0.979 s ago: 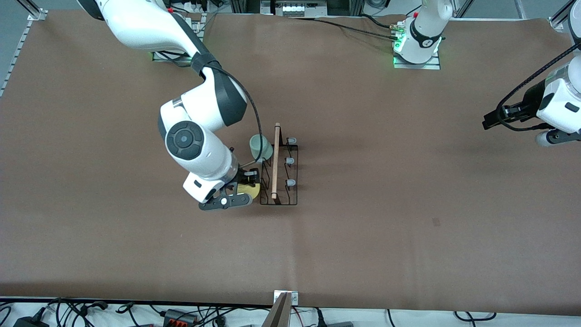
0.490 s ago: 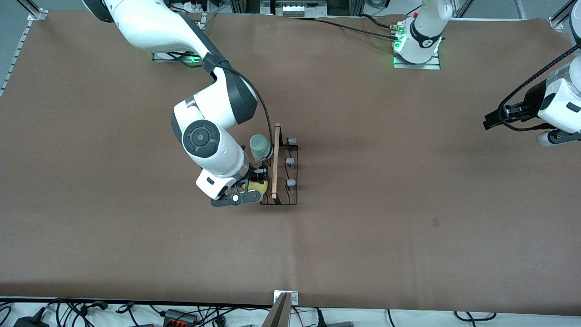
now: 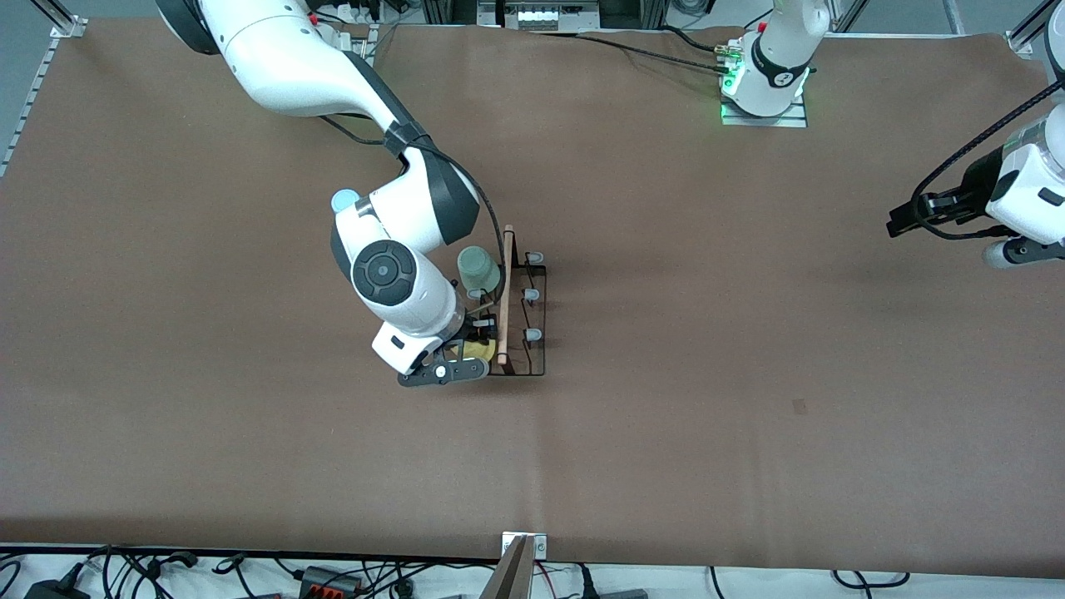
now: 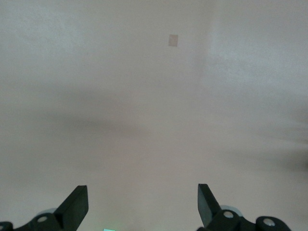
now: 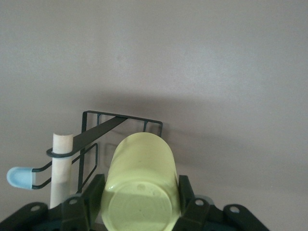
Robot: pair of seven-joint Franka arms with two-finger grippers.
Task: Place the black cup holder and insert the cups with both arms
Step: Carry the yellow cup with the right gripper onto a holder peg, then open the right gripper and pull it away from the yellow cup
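The brown table (image 3: 666,416) fills the front view. The right arm (image 3: 391,274) comes from the upper left of the frame and bends down to the centre; the left arm (image 3: 1019,200) waits at the right edge.

The black cup holder (image 3: 524,312) stands just left of centre in the front view: a small rectangular black wire rack, a light wooden rod handle (image 3: 504,295) along its length and grey-tipped pegs (image 3: 533,335) on its side toward the left arm's end of the table.

A pale green cup (image 3: 478,268), a plain tapered tumbler, sits bottom up on the rack at its end farther from the front camera, on the side of the handle toward the right arm's end of the table. A light blue cup (image 3: 344,200) shows only as a round rim at the edge of the right arm's elbow, upper left of the rack.

The right claw (image 3: 466,348) is closed on the yellow cup (image 5: 140,185); in the right wrist view the tumbler lies between the two black fingers (image 5: 188,199), its flat bottom toward the camera, over the rack's corner nearer the front camera, beside the handle.

The left claw (image 4: 142,204) hangs over bare table, its fingers spread wide and holding nothing.
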